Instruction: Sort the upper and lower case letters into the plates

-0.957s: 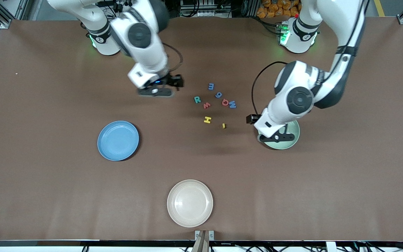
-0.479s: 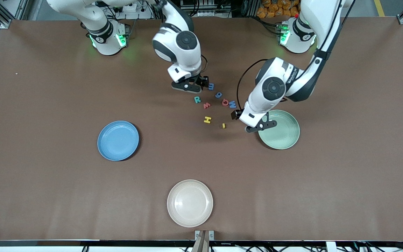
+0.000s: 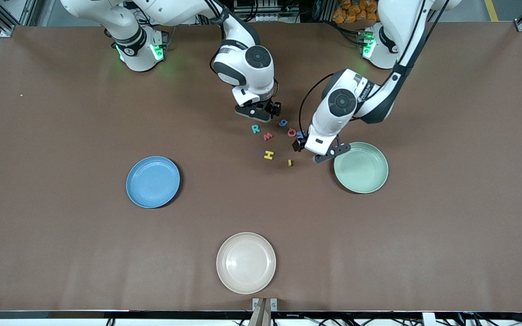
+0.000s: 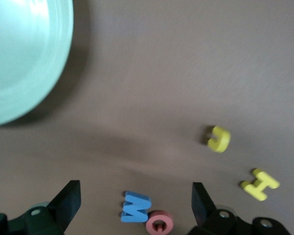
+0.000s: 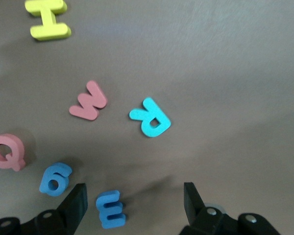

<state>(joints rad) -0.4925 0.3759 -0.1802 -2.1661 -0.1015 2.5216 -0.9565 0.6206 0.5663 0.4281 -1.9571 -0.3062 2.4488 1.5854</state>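
Nothing is held by the blue plate, the mint plate or the cream plate; the letters are scattered on the tabletop beside the mint plate. Both the left gripper and the right gripper are spread open over those letters.

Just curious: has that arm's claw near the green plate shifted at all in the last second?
Yes. The left gripper slid off the mint green plate toward the letters; now it hovers beside the rim.

Matt brown tabletop with a faint cloth-like grain, chunky foam-looking letters with a soft matt face, matt blue plate, matt mint plate, cream plate with slight sheen, glossy white plastic arm shells
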